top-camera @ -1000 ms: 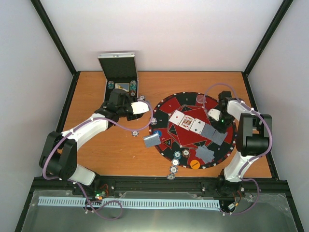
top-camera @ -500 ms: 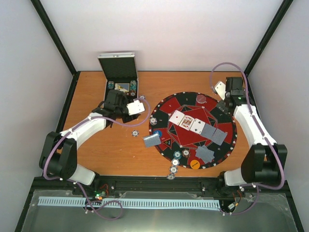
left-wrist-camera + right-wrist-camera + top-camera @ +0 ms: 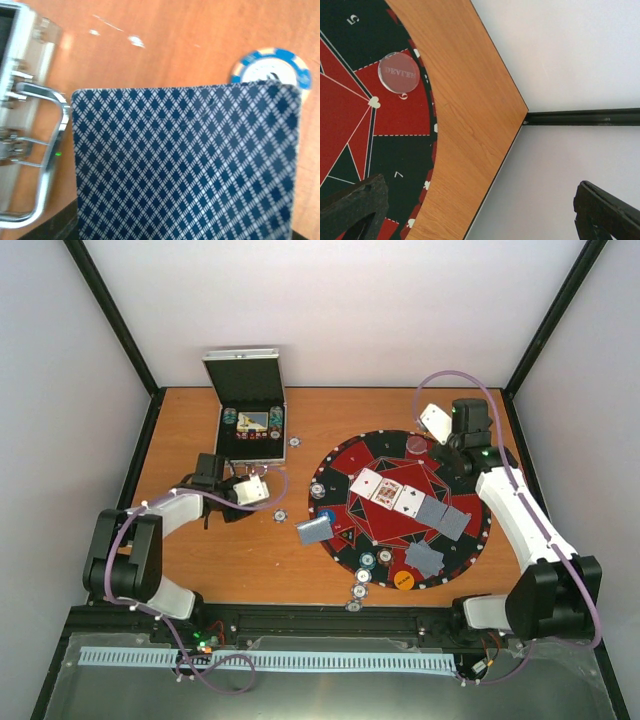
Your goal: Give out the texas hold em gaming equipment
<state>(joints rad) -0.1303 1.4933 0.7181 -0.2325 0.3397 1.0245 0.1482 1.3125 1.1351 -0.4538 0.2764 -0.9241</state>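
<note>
The top camera sits high behind the arm bases and looks down on the whole table (image 3: 230,560) from far. The left wrist camera faces down and is very near: a playing card (image 3: 185,165) fills most of its view, with the metal case (image 3: 27,125) at the left edge. The right wrist camera looks down on the mat (image 3: 350,115) and the table's far right corner. The top view contains both places.

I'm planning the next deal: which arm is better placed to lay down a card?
Left. The left hand grips a blue-backed card above the table; the right hand is open and empty at the edge of the mat.
</note>
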